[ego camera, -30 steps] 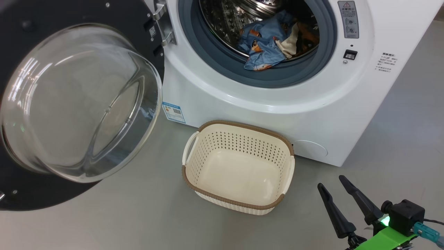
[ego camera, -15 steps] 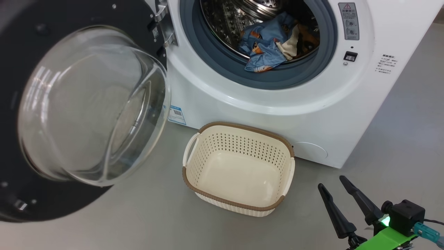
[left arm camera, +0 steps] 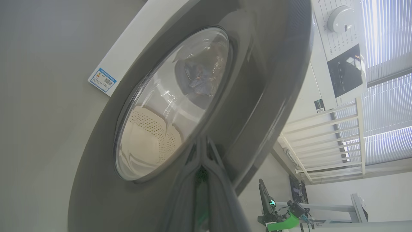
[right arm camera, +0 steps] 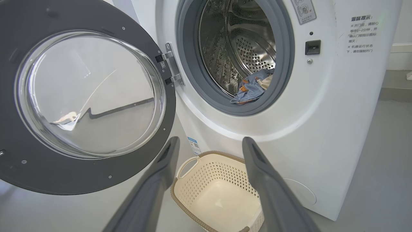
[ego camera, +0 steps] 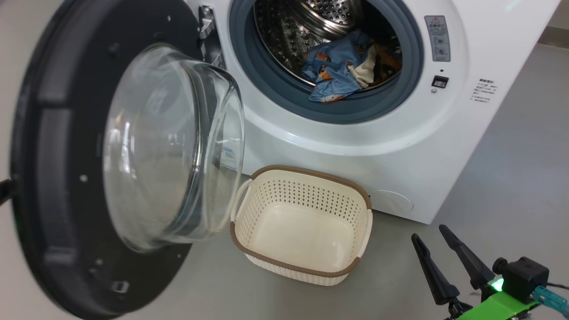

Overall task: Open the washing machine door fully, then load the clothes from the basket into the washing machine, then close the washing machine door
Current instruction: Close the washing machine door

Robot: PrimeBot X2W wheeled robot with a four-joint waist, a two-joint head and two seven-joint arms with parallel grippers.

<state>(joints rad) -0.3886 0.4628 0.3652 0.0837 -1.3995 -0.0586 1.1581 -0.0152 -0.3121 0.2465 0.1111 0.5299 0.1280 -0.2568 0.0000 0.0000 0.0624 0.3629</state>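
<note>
Laundry in, door half-way: the washing machine door (ego camera: 53, 186) stands part-swung at 9 o'clock in the head view. The left hand (left arm camera: 202, 145) is closed, its paired fingertips set against the door's outer face in the left wrist view. The right hand (ego camera: 429, 233) hangs open and empty at 5 o'clock above the grey floor (ego camera: 511, 178). The clothes (ego camera: 340, 71) lie inside the washing machine (ego camera: 355, 138) at 1 o'clock, and the basket (ego camera: 306, 171) sits bare on the floor at 6 o'clock, just below the opening. The likeliest trouble is a trapped garment: one blue fold spills onto the gasket (ego camera: 284, 91) at the opening's 6 o'clock, where a shutting door could pinch it and fail to latch. Closed fingertips pushing on a glossy curved rim could also slide off, leaving the door short of shut. The glass bowl (ego camera: 173, 146) hangs near the basket's left handle, and whether it clears is hard to tell. The door is a wide, shiny black disc around a bulging clear bowl. The drum (ego camera: 329, 18) is perforated steel with raised ribs, the gasket soft-looking grey-blue rubber, the cabinet smooth white. The clothes are limp, crumpled printed fabric. The basket is stiff cream plastic, holed, with a brown woven-look rim.
</note>
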